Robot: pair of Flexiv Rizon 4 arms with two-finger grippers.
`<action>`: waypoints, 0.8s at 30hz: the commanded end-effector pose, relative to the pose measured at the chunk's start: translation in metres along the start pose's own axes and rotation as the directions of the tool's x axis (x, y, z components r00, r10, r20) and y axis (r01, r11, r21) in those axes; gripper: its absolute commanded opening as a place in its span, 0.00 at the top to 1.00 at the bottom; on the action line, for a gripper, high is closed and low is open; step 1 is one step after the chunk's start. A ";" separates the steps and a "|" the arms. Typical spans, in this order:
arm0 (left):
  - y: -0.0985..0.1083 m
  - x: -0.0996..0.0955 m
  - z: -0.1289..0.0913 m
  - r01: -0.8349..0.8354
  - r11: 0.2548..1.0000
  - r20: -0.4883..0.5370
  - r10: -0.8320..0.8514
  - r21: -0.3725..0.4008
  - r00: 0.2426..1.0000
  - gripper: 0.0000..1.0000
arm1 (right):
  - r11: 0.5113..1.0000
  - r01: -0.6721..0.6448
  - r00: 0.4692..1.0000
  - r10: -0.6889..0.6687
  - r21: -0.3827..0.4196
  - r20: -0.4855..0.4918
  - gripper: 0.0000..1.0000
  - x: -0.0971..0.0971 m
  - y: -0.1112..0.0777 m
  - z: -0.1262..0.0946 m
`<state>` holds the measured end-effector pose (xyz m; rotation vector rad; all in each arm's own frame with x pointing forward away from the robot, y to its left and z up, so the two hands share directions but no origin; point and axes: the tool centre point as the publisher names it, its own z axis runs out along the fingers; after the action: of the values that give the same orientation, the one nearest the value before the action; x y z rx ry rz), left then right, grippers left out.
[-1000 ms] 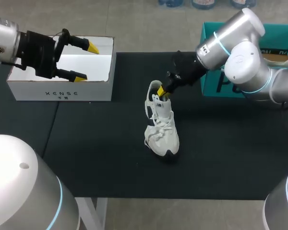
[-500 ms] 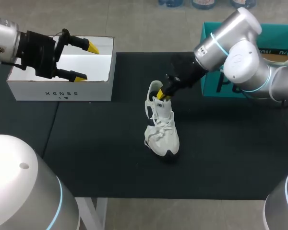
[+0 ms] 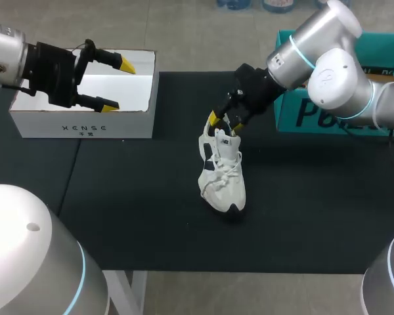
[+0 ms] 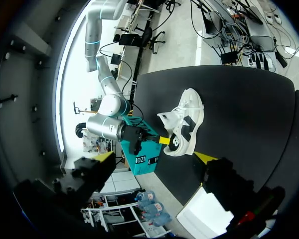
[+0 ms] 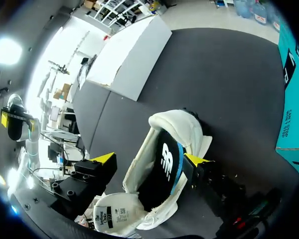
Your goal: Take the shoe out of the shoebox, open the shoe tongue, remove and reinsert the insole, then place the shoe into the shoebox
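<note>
The white mesh-and-leather running shoe (image 3: pixel 222 174) with black side patches stands upright on its sole at the middle of the black matte table mat (image 3: pixel 302 210), out of its box, toe toward 6 o'clock and heel toward 12. Its laces look loosened and the soft, padded white tongue (image 5: pixel 112 214) lies folded forward over them, label side up, so the mouth of the shoe gapes wide. Inside it shows a black foam insole (image 5: pixel 162 172) with a blue edge, and I cannot tell whether it sits flat or is partly lifted. The right gripper (image 3: pixel 223 125) hangs at the heel collar, at the shoe's 12 o'clock, its yellow-tipped fingers spread wide and straddling the collar without clamping it; I judge this pose suits reaching into the opening for the insole. At the shoe's 10 o'clock, well apart, sits the white cardboard shoebox (image 3: pixel 85 123), rectangular, lidless and stiff-walled, open side up to take the shoe at the end. The left gripper (image 3: pixel 118 84) hovers over its near wall, fingers apart and holding nothing, out of the other arm's way. At 2 o'clock a teal cardboard box (image 3: pixel 315 115) stands behind the right arm
</note>
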<state>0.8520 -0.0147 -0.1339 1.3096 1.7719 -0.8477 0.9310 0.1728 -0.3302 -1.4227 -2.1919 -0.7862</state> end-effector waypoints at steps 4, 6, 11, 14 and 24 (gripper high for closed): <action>0.001 0.000 0.001 -0.001 1.000 -0.001 0.001 0.001 1.000 0.00 | 1.000 -0.006 0.999 0.007 -0.030 0.033 0.00 0.008 -0.003 -0.018; 0.001 0.000 0.001 -0.001 1.000 -0.001 0.001 0.001 1.000 0.00 | 1.000 -0.018 0.999 0.019 -0.024 0.050 0.00 0.010 -0.004 -0.020; 0.001 0.000 0.001 -0.001 1.000 -0.001 0.001 0.001 1.000 0.00 | 0.999 -0.024 0.973 0.017 0.030 0.229 1.00 0.017 -0.003 -0.029; 0.001 0.000 0.001 -0.001 1.000 -0.001 0.001 0.001 1.000 0.00 | 0.997 -0.029 0.928 -0.002 0.078 0.372 1.00 0.028 0.000 -0.034; 0.001 0.000 0.001 -0.001 1.000 -0.001 0.001 0.001 1.000 0.00 | 0.996 -0.026 0.907 -0.014 0.090 0.421 1.00 0.031 0.002 -0.037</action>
<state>0.8520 -0.0147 -0.1339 1.3096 1.7719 -0.8478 0.9198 0.1671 -0.2841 -1.6307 -2.4491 -0.4553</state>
